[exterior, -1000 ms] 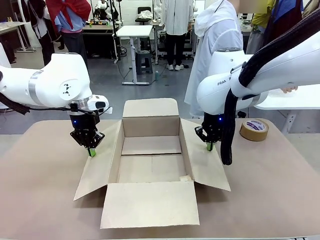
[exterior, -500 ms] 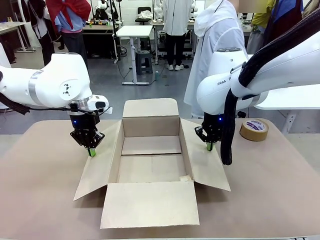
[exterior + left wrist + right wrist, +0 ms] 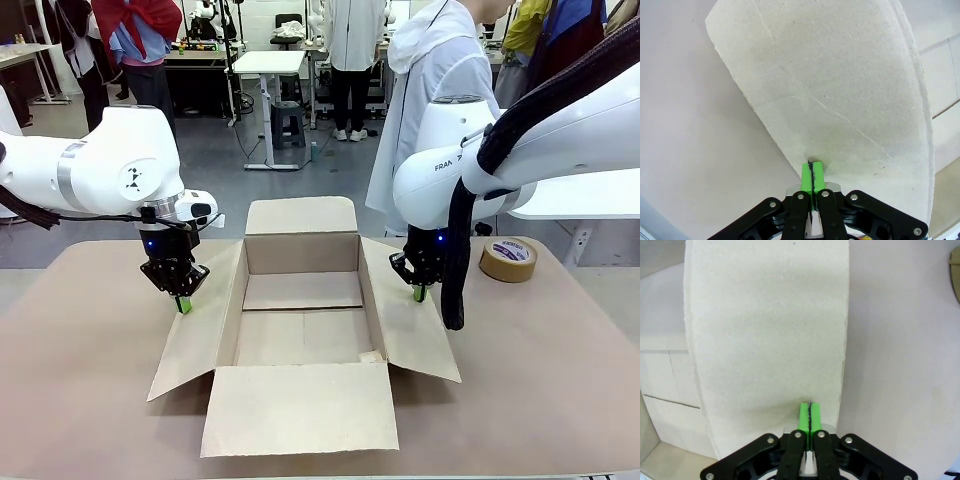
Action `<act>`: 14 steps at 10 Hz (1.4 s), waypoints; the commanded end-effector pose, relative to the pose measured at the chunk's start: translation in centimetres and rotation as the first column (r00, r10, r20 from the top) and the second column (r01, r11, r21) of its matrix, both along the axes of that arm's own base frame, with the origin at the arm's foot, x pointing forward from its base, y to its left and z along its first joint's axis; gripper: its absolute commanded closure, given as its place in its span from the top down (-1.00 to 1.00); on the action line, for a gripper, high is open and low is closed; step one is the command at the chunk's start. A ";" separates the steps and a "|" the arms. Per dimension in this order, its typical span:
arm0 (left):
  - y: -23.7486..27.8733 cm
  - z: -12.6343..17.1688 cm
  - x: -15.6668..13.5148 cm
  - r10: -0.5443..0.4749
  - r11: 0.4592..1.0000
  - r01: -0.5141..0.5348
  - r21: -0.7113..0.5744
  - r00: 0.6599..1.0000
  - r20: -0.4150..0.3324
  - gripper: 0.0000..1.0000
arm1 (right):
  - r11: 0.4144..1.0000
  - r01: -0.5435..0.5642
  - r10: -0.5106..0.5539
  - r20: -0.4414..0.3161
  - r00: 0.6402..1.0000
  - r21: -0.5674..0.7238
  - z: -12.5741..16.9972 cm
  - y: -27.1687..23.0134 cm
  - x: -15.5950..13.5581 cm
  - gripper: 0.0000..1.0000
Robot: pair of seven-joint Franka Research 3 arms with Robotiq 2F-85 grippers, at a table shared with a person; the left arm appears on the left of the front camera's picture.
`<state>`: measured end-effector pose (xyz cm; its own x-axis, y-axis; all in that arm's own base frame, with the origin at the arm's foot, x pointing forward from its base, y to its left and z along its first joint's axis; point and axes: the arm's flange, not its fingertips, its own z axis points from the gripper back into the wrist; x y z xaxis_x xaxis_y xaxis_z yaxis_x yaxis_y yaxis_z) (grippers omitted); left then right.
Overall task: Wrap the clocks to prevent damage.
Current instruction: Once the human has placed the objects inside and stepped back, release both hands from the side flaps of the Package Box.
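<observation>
A white desk (image 3: pixel 268 62) stands on the grey floor (image 3: pixel 290 185) at mid-room. A stool (image 3: pixel 288 120) sits just right of the desk's legs. A cluttered bench (image 3: pixel 200 52) runs behind the desk. Well right of the desk and nearer is a white tabletop (image 3: pixel 590 195). In front of the desk spreads a tan table (image 3: pixel 90 400).

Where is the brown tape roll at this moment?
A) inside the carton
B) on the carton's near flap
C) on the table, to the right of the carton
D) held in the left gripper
C: the brown tape roll lies flat on the table, apart from the cardboard carton, at its right.
</observation>
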<state>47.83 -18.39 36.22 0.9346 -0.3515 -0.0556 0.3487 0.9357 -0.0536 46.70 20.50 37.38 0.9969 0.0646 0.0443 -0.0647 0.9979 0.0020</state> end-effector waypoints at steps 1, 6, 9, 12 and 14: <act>0.0 -0.1 -0.1 -0.002 1.000 0.002 0.006 1.000 -0.001 -0.99 | 1.000 0.008 -0.008 0.002 1.000 -0.015 -0.3 0.0 -0.2 -0.98; 0.0 -0.1 -0.1 -0.002 1.000 0.002 0.006 1.000 -0.001 -0.99 | 1.000 0.008 -0.008 0.002 1.000 -0.015 -0.3 0.0 -0.2 -0.98; 0.0 -0.1 -0.1 -0.002 1.000 0.002 0.006 1.000 -0.001 -0.99 | 1.000 0.008 -0.008 0.002 1.000 -0.015 -0.3 0.0 -0.2 -0.98; 0.0 -0.1 -0.1 -0.002 1.000 0.002 0.006 1.000 -0.001 -0.99 | 1.000 0.008 -0.008 0.002 1.000 -0.015 -0.3 0.0 -0.2 -0.98; 0.0 -0.1 -0.1 -0.002 1.000 0.002 0.006 1.000 -0.001 -0.99 | 1.000 0.008 -0.008 0.002 1.000 -0.015 -0.3 0.0 -0.2 -0.98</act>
